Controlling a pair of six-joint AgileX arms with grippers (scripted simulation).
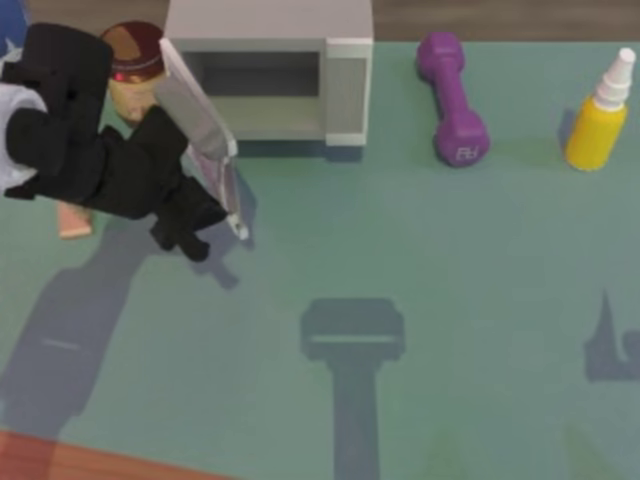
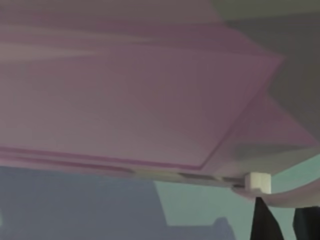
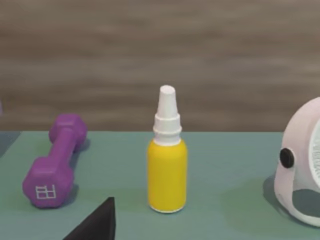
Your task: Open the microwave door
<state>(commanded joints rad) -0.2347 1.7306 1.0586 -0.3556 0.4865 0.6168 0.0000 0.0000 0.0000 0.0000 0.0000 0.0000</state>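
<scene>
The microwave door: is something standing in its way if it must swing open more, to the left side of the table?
Possibly. The silver-framed microwave door already stands swung out from the silver-grey microwave. Beside its outer face sits a tan jar with a dark red cap, and my left gripper is at the door's free edge. Nothing else visible blocks it.

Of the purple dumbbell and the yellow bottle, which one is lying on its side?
The purple dumbbell lies on its side on the table; the yellow bottle stands upright, white nozzle up.

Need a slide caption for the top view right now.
Left claw at the free edge of the door, swung wide open from the microwave.
</scene>
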